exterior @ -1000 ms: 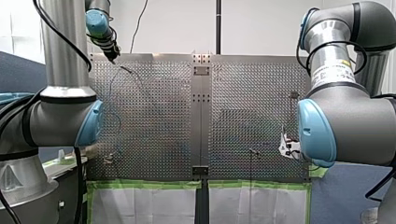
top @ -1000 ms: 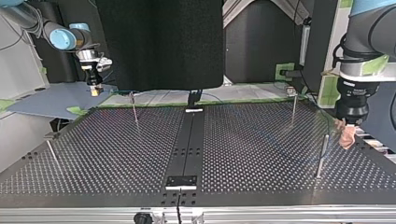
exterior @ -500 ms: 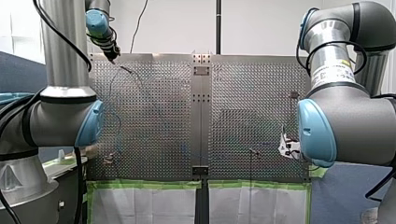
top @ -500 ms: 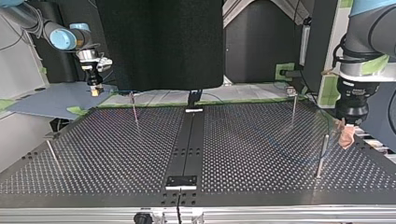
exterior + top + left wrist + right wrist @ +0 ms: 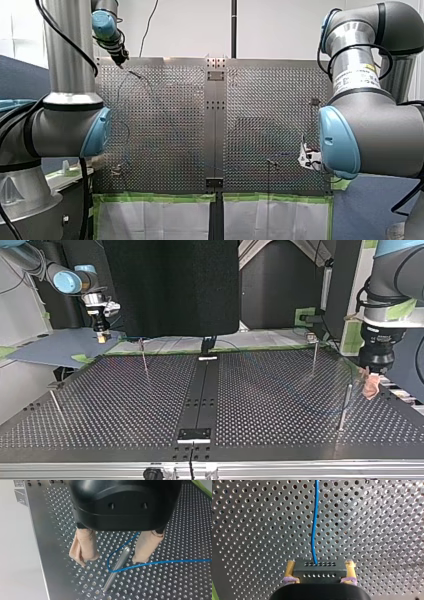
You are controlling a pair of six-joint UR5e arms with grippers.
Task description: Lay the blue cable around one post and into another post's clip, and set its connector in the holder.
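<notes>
- Perforated metal table (image 5: pixel 165 125) lies under both arms, and the two grippers are well apart from each other over it.
- My left gripper (image 5: pixel 112 559) hangs over a thin metal post (image 5: pixel 118 565). Its two beige-padded fingers (image 5: pixel 85 545) are spread wide, one on each side of the post, with nothing clamped between them.
- The post's rounded top lies between the two fingers, and its foot sits in the table just ahead of the fingertips.
- The blue cable (image 5: pixel 175 561) comes out from under this gripper's black body and bends around the post in the gap between the fingers. It then runs off sideways past one fingertip, low over the table.
- I cannot tell whether the cable touches that fingertip.
- My right gripper (image 5: pixel 320 570) is closed on the black connector (image 5: pixel 319 566), a block with two rows of small holes, squeezed between yellow pads (image 5: pixel 290 571).
- The cable leaves the connector's upper row of holes and runs almost straight ahead of the right gripper, above the table, until it passes out of the wrist view.
</notes>
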